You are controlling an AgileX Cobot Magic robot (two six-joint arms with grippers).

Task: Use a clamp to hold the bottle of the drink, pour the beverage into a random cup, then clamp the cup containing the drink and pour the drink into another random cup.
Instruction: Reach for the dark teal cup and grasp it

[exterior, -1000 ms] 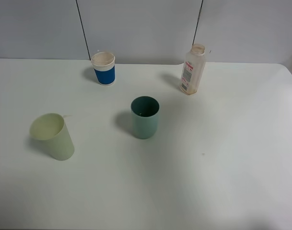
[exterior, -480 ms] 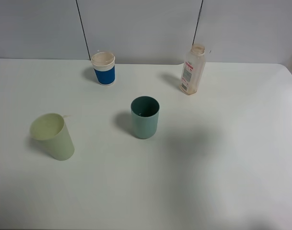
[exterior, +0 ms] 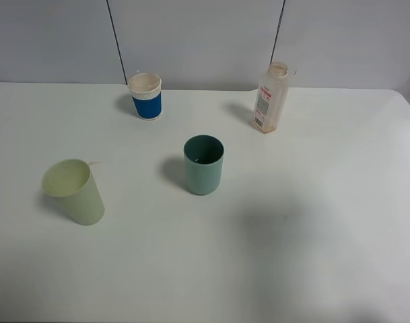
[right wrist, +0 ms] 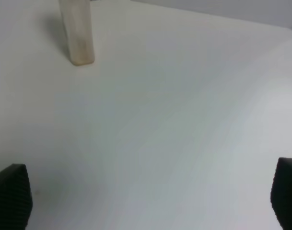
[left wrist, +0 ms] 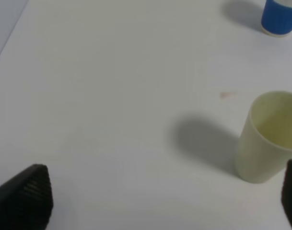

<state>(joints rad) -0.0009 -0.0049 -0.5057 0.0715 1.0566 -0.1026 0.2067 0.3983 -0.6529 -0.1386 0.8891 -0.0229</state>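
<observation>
Exterior high view: three cups and a bottle on the white desk (exterior: 312, 235).
The left pincer (left wrist: 157, 203) and right pincer (right wrist: 148, 199) are spread wide, gripping nothing. Nearest, toward the left edge, stands the pale yellow-green cup (exterior: 75, 192); the teal tumbler (exterior: 204, 168) stands mid-desk; the blue cup (exterior: 146, 97) and the bottle (exterior: 270, 99) stand by the far edge, well apart.

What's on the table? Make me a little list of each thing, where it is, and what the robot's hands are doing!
bottle: upright, back right of the table
blue cup: upright, back left
teal cup: upright, middle
pale yellow-green cup: front left
left gripper: open, empty, near the pale yellow-green cup
right gripper: open, empty, apart from the bottle
drink in the teal cup: cannot tell
</observation>
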